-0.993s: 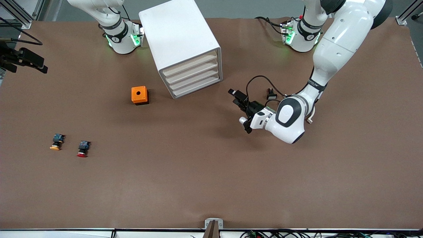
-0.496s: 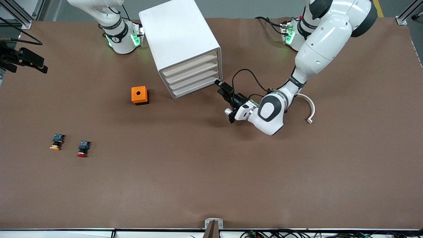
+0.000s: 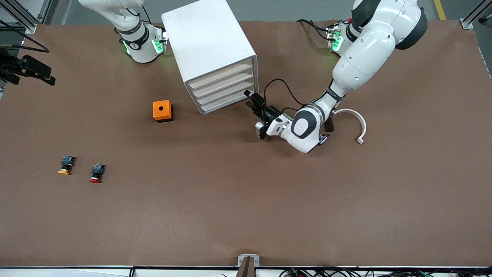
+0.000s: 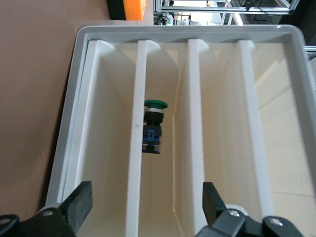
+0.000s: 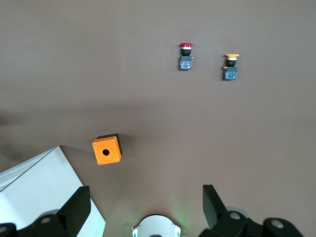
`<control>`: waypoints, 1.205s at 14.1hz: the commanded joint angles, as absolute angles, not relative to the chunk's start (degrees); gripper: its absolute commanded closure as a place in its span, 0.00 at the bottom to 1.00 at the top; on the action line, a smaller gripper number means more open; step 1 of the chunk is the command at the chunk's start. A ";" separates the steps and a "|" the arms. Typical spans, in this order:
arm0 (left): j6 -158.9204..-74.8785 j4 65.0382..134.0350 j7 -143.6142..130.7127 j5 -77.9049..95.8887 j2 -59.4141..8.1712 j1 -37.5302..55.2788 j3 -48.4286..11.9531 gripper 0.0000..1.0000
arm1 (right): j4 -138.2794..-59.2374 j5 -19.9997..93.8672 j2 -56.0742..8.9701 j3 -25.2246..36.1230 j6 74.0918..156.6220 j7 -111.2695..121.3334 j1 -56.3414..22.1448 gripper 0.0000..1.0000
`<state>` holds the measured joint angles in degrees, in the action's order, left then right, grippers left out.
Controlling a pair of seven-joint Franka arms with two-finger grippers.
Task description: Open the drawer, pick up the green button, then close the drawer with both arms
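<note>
The left gripper (image 3: 250,99), fingers spread wide and holding nothing, sits at the cabinet's (image 3: 209,50) front by the lowest drawer (image 3: 230,102), the green button (image 4: 154,126) showing inside a drawer, while the right gripper (image 5: 143,212), fingers apart, waits high above the table.

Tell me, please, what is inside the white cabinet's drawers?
Through a cream drawer front the left wrist view shows the green button lying inside. Which drawer holds it cannot be told. The left gripper is at the cabinet.

No text, label or number can be read anywhere
</note>
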<state>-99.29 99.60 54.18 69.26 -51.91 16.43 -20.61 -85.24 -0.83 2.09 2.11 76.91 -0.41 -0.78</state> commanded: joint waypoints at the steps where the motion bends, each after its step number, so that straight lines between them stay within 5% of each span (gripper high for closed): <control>1: -100.55 99.32 55.98 72.50 -52.56 18.63 -20.65 0.06 | -84.82 -0.97 2.37 2.11 76.11 -1.05 -1.40 0.00; 5: -101.16 99.14 59.58 75.84 -54.22 20.74 -20.57 0.15 | -84.55 -0.36 2.37 2.02 76.11 -1.67 -3.77 0.00; 9: -101.95 98.70 60.73 76.81 -55.46 21.53 -20.57 0.42 | -84.64 -0.44 2.46 2.02 76.11 -8.15 -8.16 0.00; 14: -104.06 98.70 60.82 80.77 -55.46 24.26 -20.57 0.52 | -84.64 -0.97 2.37 2.11 76.29 -13.27 -11.42 0.00; 17: -104.33 98.44 60.82 80.95 -55.46 24.52 -20.57 0.73 | -84.64 -0.88 2.37 2.11 76.11 -13.36 -11.43 0.00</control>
<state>-103.90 99.35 59.45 79.65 -54.52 23.99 -20.60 -85.18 -0.77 2.12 1.75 76.86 -12.35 -11.01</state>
